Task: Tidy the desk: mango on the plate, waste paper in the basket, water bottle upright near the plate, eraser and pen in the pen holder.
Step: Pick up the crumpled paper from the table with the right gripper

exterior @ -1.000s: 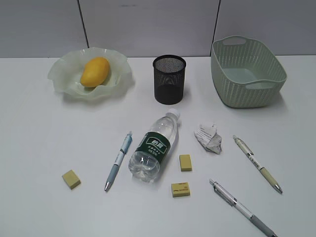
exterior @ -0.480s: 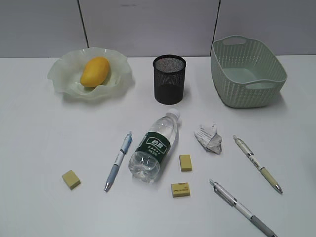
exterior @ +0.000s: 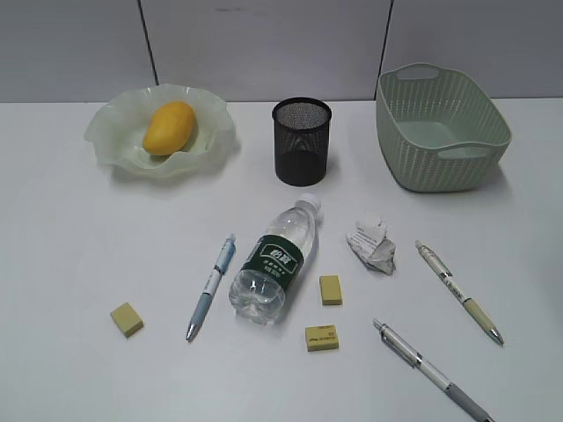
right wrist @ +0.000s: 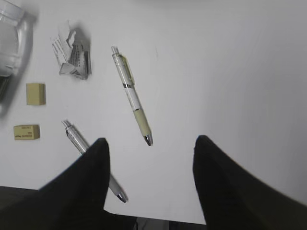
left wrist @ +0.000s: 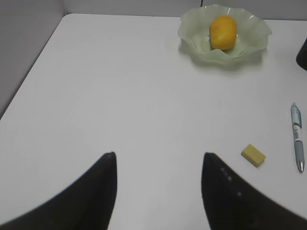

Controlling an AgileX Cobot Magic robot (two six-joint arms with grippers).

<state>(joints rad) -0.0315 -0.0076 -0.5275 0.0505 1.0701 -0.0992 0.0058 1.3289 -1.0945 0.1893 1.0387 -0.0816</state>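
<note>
White desk (exterior: 79,255); mango (exterior: 168,127) apparently on plate (exterior: 110,132).

a pale grey panelled wall (exterior: 264,44) with dark vertical seams stands behind, seemingly evenly lit.

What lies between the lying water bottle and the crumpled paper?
Exterior view: a small yellow block on the white desk between clear green-labelled water bottle and crumpled white waste paper.

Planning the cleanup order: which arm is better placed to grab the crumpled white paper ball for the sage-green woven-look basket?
Right. The crumpled white paper ball shows in the right wrist view, ahead of the open right gripper; the sage-green woven-look basket is on that side too.
</note>
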